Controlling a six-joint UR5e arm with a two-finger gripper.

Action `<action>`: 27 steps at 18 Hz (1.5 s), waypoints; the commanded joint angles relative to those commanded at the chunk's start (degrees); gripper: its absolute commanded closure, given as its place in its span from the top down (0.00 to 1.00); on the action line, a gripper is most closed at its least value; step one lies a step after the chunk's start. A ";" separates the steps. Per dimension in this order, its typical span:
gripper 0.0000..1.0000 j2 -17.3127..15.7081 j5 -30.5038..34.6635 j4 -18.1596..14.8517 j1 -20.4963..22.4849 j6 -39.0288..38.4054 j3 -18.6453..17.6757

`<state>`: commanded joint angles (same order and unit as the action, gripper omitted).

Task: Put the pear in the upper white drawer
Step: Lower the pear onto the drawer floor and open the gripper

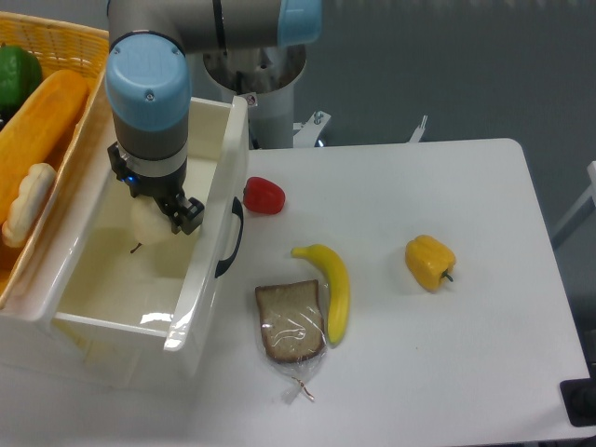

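The upper white drawer [207, 270] stands open at the left of the table, with its dark curved handle [233, 238] facing right. The pear [145, 230], pale cream with a thin dark stem, is inside the drawer near its middle. My gripper [160, 220] reaches down into the drawer directly over the pear. The wrist hides most of the fingers; one dark finger [185, 215] shows beside the pear. I cannot tell whether the jaws are closed on the pear or whether the pear rests on the drawer floor.
A yellow wicker basket [70, 39] with a green pepper [15, 76] and bread-like items sits left of the drawer. On the table to the right lie a red pepper [264, 196], a banana [333, 284], a bagged bread slice [291, 322] and a yellow bell pepper [429, 262].
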<state>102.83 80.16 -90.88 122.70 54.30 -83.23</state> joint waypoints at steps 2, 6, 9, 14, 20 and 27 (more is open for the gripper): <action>0.18 0.09 0.26 -0.09 0.00 1.51 -0.17; 0.23 0.00 0.35 -0.18 0.00 1.60 -0.26; 0.33 0.18 0.35 0.00 -0.09 2.82 -0.18; 0.44 0.09 0.35 0.00 0.00 7.66 -0.26; 0.57 0.09 0.35 -0.09 0.00 10.65 -0.18; 0.99 -0.26 0.35 -0.09 0.09 10.83 -0.18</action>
<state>102.57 80.51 -90.97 122.78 65.13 -83.41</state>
